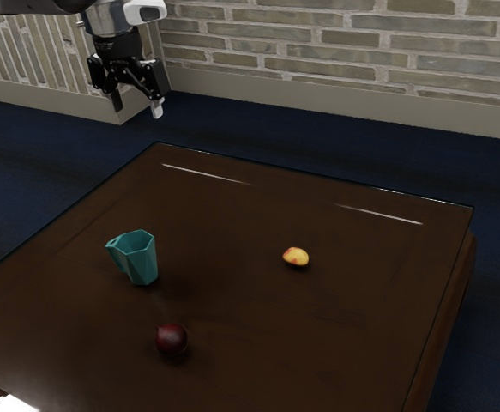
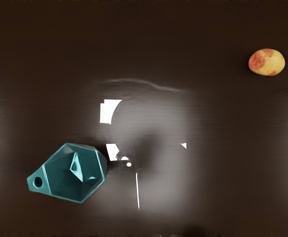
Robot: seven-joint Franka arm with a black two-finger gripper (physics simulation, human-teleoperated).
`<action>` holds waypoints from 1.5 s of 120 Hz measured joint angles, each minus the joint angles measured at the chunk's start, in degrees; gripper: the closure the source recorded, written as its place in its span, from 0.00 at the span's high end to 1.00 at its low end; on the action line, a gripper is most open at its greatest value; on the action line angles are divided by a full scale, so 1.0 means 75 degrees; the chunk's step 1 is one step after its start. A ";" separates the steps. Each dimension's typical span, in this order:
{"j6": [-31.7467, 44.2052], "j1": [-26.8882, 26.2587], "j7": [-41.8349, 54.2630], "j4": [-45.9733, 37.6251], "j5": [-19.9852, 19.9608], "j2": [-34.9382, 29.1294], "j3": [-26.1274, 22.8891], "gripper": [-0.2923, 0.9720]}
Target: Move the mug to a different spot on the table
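- Mug point(image 1: 132, 256): teal, faceted, standing upright on the dark table point(image 1: 335, 343) with its mouth up. It sits toward the exterior view's left part of the tabletop.
- Long axis of the mug is vertical. In the wrist view the mug point(image 2: 69, 173) is seen from above, and its handle juts out on the side away from the yellow-red fruit point(image 2: 266, 62).
- Contents: the wrist view looks straight into the cup and it appears empty.
- Gripper point(image 1: 136, 105): high above the mug and set back from it toward the brick wall point(image 1: 344, 43). Fingers are spread apart and hold nothing.
- Key relation: the mug lies well below the fingers and off to one side, not straight under the hand. My read is that the approach needs a sideways shift first, then a descent over the rim.
- Yellow-red fruit point(image 1: 296, 256): well apart from the mug, toward the exterior view's right.
- Dark red fruit point(image 1: 171, 339): near the mug, on its side away from the wall. It is the likeliest thing to get bumped in a move.
- Only one arm, so no choice of hand.
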 joint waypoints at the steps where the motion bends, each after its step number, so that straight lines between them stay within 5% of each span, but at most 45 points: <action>1: 0.0000 0.0000 0.0001 0.0000 0.0001 0.0000 -0.0001 0.77; 39: 0.0094 0.0173 0.0741 -0.0247 0.0158 0.0256 -0.0167 0.77; 57: 0.0426 0.1017 0.2361 -0.1072 -0.0024 0.0198 -0.0175 0.77; 86: 0.2206 0.1739 0.5507 -0.3968 -0.0357 -0.1172 0.0069 0.77; 137: 0.4747 0.2096 0.9926 -0.5057 -0.0183 -0.0354 0.0128 0.77; 180: 0.4624 0.2847 1.2553 -0.4702 -0.2424 0.1200 -0.0264 0.77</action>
